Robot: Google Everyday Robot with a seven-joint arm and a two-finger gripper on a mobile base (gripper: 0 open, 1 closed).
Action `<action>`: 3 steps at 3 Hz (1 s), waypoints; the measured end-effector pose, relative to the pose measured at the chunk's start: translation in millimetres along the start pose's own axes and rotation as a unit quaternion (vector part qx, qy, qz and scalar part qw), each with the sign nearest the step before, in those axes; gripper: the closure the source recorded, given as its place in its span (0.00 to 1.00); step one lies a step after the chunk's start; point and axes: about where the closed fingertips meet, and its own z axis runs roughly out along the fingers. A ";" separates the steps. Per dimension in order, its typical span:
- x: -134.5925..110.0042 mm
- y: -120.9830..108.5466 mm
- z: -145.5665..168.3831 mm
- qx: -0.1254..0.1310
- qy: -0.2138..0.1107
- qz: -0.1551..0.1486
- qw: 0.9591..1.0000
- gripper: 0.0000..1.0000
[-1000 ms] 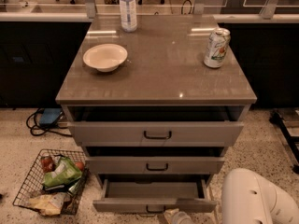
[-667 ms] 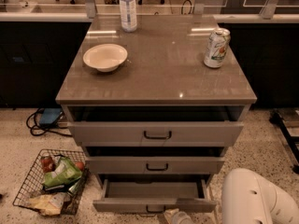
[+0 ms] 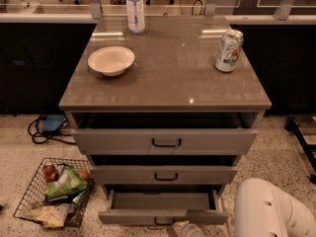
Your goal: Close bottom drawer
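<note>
The bottom drawer [image 3: 133, 216] is the lowest of three grey drawers in the cabinet [image 3: 168, 83]. It is pulled well out, and its plain grey tray [image 3: 163, 200] shows nothing inside. Its black bar handle [image 3: 163, 222] sits at the frame's lower edge. My gripper [image 3: 189, 229] is low at the bottom edge, just in front of the drawer's front panel and right of the handle, mostly cut off. My white arm [image 3: 269, 211] fills the lower right corner.
The two upper drawers [image 3: 165, 142] stick out slightly. A white bowl [image 3: 111, 59], a water bottle [image 3: 135, 8] and a soda can [image 3: 229, 51] stand on the cabinet top. A wire basket [image 3: 52, 191] of snacks sits on the floor at left, with cables [image 3: 47, 127] behind it.
</note>
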 end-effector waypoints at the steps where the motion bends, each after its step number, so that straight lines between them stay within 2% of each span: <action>1: -1.7 1.0 -14.2 -0.002 0.023 -0.008 1.000 1.00; 2: -20.3 -3.2 -47.8 -0.003 0.065 -0.037 0.997 1.00; 3: -35.4 8.4 -81.4 -0.020 0.113 -0.073 0.991 1.00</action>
